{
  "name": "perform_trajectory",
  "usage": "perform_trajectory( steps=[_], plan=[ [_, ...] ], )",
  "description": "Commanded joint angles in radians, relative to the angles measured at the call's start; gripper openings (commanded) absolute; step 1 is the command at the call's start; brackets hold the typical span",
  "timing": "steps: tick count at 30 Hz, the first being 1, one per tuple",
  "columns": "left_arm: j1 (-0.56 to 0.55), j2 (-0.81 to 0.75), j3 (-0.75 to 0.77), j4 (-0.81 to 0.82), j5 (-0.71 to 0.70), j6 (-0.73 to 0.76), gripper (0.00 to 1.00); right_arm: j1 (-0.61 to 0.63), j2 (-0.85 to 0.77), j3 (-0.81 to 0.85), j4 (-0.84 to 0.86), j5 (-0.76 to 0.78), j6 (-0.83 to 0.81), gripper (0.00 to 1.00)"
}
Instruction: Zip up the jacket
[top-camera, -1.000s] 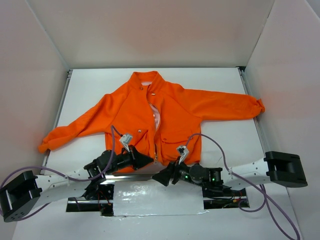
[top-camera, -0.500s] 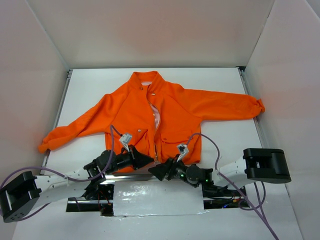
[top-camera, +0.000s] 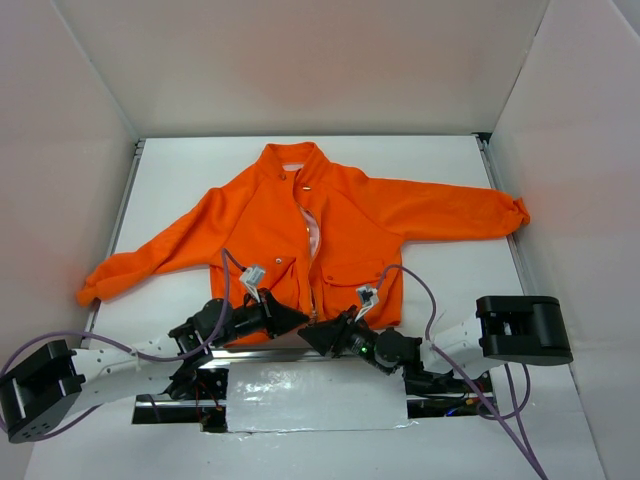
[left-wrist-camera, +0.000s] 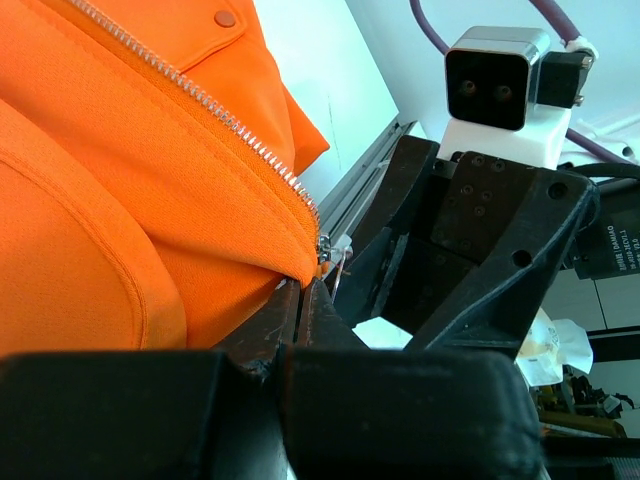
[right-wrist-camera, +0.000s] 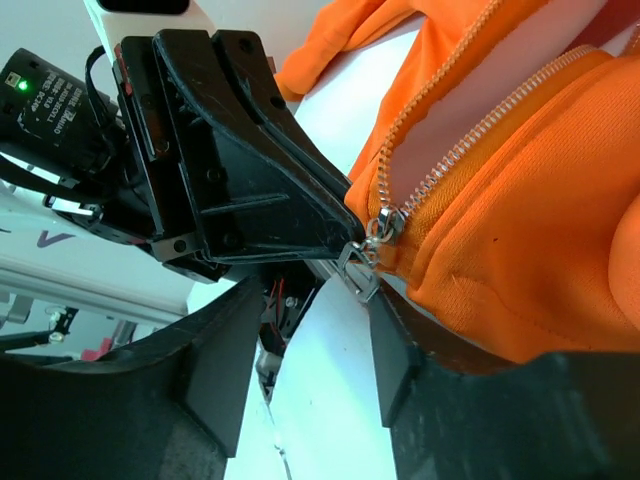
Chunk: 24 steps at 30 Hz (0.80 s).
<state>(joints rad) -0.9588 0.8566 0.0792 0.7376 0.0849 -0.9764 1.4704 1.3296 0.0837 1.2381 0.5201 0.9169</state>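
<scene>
Orange jacket (top-camera: 345, 220) spread flat at centre frame on white counter (top-camera: 200, 170), left pincer (top-camera: 298, 318) clamped on its bottom hem, right pincer (top-camera: 308, 336) half open, facing the zipper pull (right-wrist-camera: 363, 260), both lower centre.

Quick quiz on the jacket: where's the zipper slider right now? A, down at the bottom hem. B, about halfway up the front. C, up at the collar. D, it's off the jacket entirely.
A: the right wrist view shows the slider at the bottom hem of the jacket, with the two zipper sides parted above it.
</scene>
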Motion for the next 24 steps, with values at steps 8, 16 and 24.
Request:
perform_trajectory(
  steps=[8, 16, 24],
  plan=[
    [-0.005, 0.002, 0.048, 0.095, 0.029, -0.016, 0.00, 0.007, -0.027, 0.004, 0.012, 0.060, 0.002, 0.40],
    [-0.006, 0.004, 0.047, 0.091, 0.026, -0.015, 0.00, 0.008, -0.058, 0.011, -0.063, 0.075, 0.036, 0.15],
    [-0.005, 0.013, 0.030, 0.103, 0.029, -0.001, 0.00, 0.005, -0.153, 0.068, -0.247, 0.083, 0.079, 0.00]
  ],
)
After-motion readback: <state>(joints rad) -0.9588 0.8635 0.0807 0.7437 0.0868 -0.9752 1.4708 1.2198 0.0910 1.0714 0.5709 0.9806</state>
